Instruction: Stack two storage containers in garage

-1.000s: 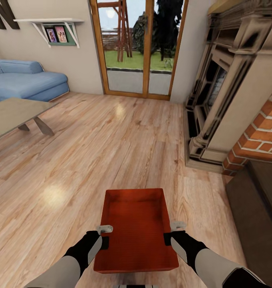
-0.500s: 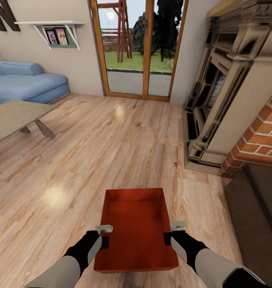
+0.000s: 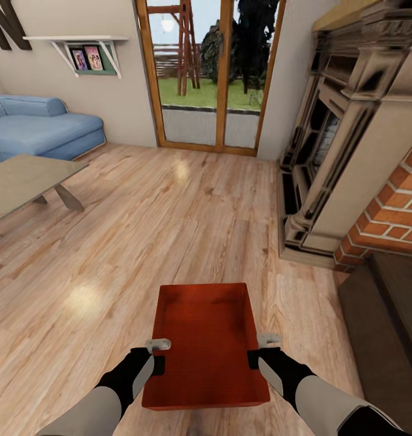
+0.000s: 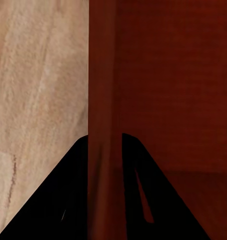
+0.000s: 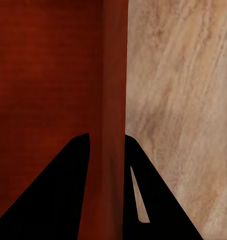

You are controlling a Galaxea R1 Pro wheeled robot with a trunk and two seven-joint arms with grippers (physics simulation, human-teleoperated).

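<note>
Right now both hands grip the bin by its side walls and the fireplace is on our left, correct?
Not quite. The fireplace is on the right, as the head view shows; the sofa is on the left. The left hand and right hand do grip the bin by its side walls.

Both forearms are light grey, smooth and tapering. Each wrist is a glossy black casing. The left gripper (image 3: 159,355) and right gripper (image 3: 260,351) carry pale grey finger tips; the wrist views show black wedge-shaped fingers (image 4: 58,200).

Container (image 3: 206,345) between hands, above floor (image 3: 169,230)
</note>
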